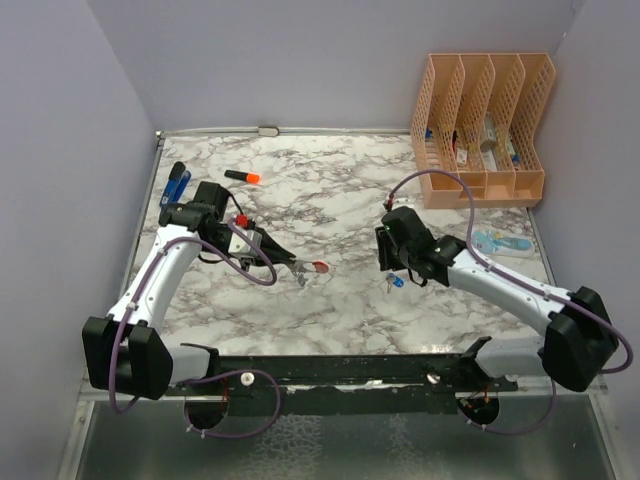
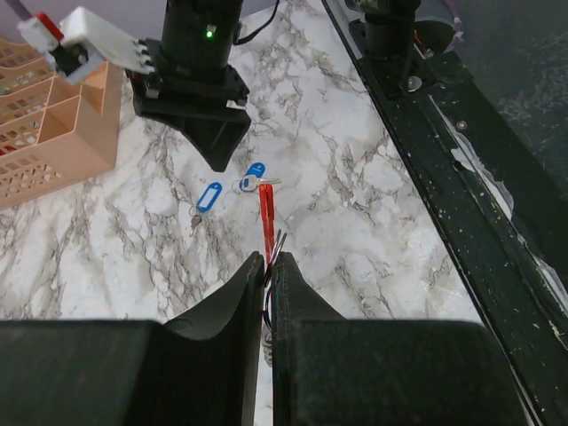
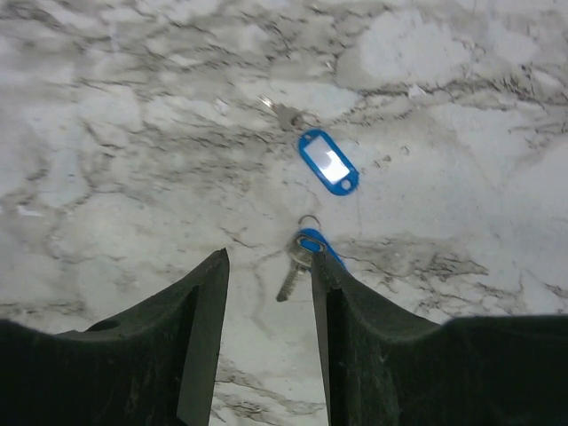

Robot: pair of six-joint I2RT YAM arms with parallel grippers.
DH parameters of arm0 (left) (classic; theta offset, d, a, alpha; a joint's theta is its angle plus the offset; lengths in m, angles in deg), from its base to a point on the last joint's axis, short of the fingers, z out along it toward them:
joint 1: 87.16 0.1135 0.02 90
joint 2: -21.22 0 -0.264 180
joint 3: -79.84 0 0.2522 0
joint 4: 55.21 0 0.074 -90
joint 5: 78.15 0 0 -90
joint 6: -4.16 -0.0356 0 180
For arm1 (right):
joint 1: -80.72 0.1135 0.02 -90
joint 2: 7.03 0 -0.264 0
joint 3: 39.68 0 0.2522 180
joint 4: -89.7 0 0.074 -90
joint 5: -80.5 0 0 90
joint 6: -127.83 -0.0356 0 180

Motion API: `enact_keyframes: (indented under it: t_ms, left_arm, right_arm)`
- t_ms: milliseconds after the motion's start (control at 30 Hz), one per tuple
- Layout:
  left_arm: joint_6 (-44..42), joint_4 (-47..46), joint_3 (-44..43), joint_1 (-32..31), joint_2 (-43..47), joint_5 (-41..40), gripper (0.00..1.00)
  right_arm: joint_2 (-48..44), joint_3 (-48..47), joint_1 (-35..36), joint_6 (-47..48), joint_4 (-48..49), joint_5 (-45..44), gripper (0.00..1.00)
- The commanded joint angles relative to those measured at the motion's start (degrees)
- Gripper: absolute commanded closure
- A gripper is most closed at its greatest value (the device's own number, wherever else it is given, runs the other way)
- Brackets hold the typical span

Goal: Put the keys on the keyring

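Key [image 3: 297,259], flat on the surface [image 3: 106,133] just ahead of the right fingers [image 3: 200,337], which are parted and empty, blade slanting back toward their gap; second key [image 3: 328,161] farther ahead; keyring [image 2: 266,217] clamped in closed left fingers [image 2: 240,311], well apart.

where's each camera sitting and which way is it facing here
top external: above and behind the arm bases, looking down on the white marble-patterned table; left arm and right arm show.
left wrist: on the left arm, facing the right gripper; its own left gripper pinches the red-looped grey keyring.
right wrist: looks down between its own open fingers at small blue-headed silver keys.
Both wrist views share those keys.
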Motion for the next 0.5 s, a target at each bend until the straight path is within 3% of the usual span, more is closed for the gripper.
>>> enact_keyframes:
  t_ms: [0, 167, 467]
  left_arm:
    - [-2.3, 1.7, 0.8, -0.2, -0.4, 4.4, 1.0]
    - [-3.7, 3.2, 1.1, 0.1, -1.2, 4.8, 1.0]
    - [-10.5, 8.6, 1.0, 0.7, -3.5, 5.8, 1.0]
  right_arm:
    - [6.3, -3.4, -2.9, -0.5, -5.3, 0.7, 0.59]
    - [11.3, -4.1, -4.0, -0.6, -8.5, 0.5, 0.6]
    - [14.4, 1.2, -6.7, 0.6, -0.1, 3.0, 0.69]
